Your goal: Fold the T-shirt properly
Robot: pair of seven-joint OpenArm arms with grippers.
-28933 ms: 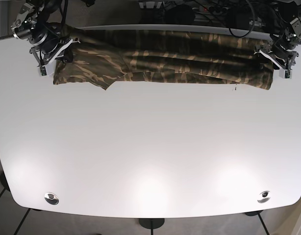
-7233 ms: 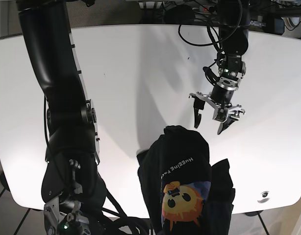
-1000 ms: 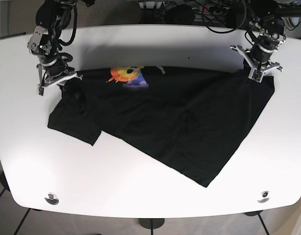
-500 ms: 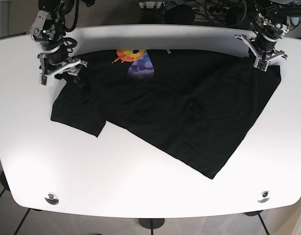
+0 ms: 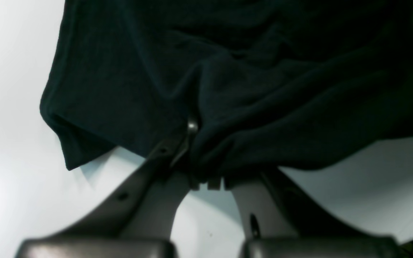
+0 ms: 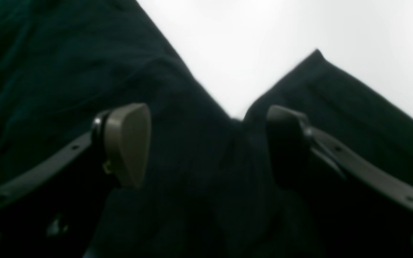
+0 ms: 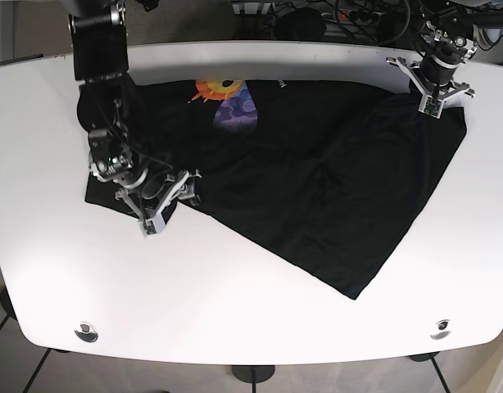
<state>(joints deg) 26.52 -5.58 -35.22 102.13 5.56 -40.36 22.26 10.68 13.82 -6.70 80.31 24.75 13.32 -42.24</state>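
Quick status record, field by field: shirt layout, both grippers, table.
shirt: black T-shirt lying crumpled on the white table, not yet folded
print: orange and purple graphic face up near the far edge
left gripper: at the shirt's far corner, shut on a bunch of fabric, as the left wrist view shows
right gripper: down over the sleeve area by the shirt's near edge, fingers apart with cloth between them
loose end: one corner pointing toward the near table edge
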